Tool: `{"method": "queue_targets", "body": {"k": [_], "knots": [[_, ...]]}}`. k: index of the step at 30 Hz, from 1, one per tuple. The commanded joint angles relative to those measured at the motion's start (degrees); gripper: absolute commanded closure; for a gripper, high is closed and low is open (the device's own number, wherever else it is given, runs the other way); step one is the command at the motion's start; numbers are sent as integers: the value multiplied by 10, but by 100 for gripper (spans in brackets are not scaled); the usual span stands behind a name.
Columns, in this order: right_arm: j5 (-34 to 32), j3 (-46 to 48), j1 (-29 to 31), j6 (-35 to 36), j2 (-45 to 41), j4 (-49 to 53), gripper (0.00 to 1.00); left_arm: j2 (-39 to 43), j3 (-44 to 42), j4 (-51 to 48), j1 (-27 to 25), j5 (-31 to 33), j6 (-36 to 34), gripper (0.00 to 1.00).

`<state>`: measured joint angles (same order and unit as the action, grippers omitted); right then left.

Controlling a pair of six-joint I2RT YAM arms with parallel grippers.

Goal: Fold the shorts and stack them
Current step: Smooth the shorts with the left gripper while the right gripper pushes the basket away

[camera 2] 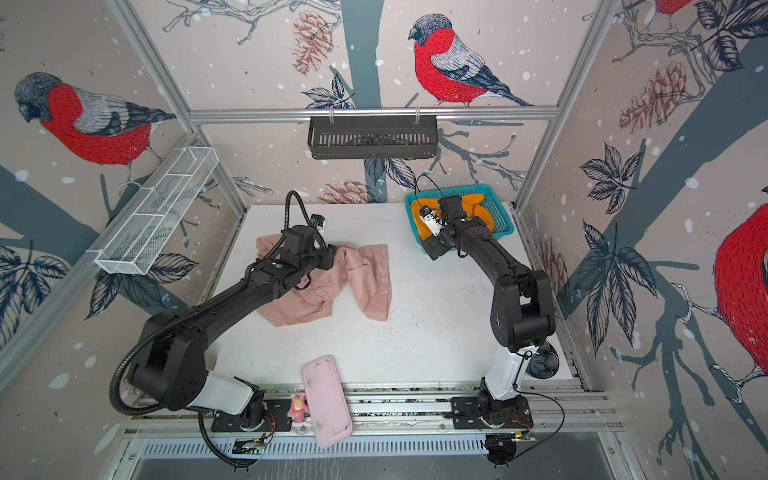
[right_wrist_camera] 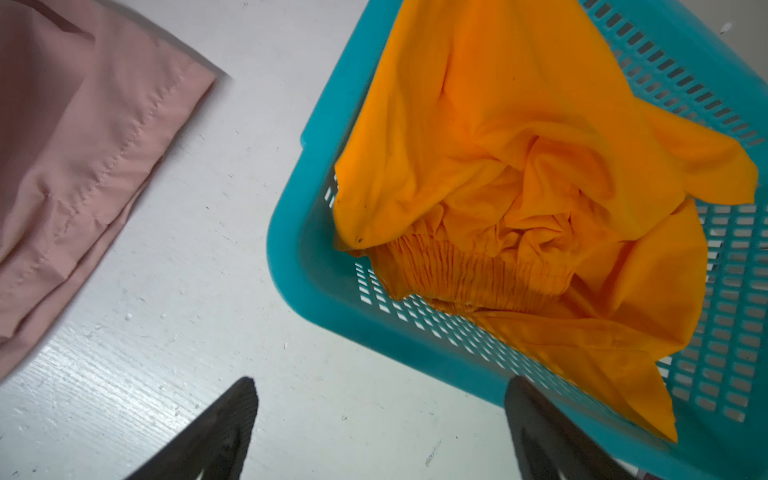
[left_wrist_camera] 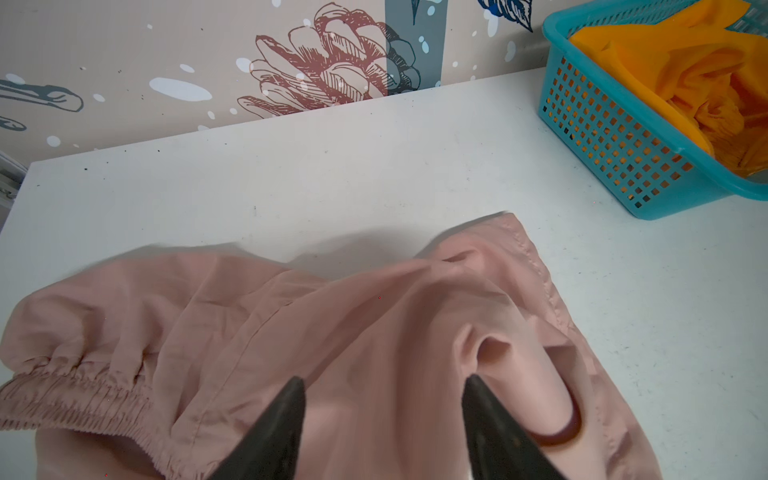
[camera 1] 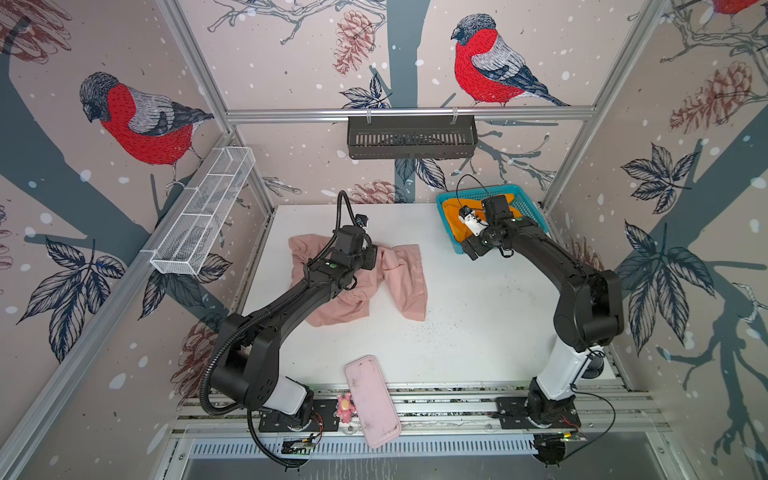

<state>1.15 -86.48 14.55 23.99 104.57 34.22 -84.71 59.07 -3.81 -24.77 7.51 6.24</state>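
Note:
The dusty pink shorts (camera 1: 399, 282) (camera 2: 368, 286) lie crumpled and spread on the white table (camera 1: 478, 316), left of its middle. Their gathered elastic waist shows in the left wrist view. My left gripper (left_wrist_camera: 382, 380) (camera 1: 371, 258) hangs well above the pink shorts (left_wrist_camera: 332, 324), its fingers apart, gripping nothing. The bright orange shorts (right_wrist_camera: 519, 166) (camera 1: 451, 222) (left_wrist_camera: 685, 75) sit bunched in the teal mesh basket (right_wrist_camera: 316, 270) (camera 1: 528, 199) at the back right corner. My right gripper (right_wrist_camera: 380, 380) (camera 1: 469, 249) is open above the basket's near left corner.
A rigid pink oblong tray (camera 1: 372, 401) lies across the table's front edge, with a small pink toy (camera 1: 345, 405) beside it. A white wire basket (camera 1: 203, 212) hangs on the left wall and a black shelf (camera 1: 411, 137) on the back wall.

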Motion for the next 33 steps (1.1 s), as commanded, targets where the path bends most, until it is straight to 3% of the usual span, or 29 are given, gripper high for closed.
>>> {"method": "queue_targets", "body": {"k": [1,9,20,23,31,33], "knots": [[-10,-10,-8,9,14,29,6,6,-4,-8,1,-11,9,23],[-23,-43,-14,32,58,30,6,10,-10,-21,1,-18,16,16],[27,-130,-22,34,135,71,9,41,-38,-23,1,-21,27,15],[50,-125,-21,22,132,74,13,49,-41,-24,1,-16,28,15],[86,-69,-13,-17,108,43,42,58,-43,-24,1,-11,28,15],[84,-58,-9,-25,103,28,45,59,-44,-23,1,-12,29,15]]}}
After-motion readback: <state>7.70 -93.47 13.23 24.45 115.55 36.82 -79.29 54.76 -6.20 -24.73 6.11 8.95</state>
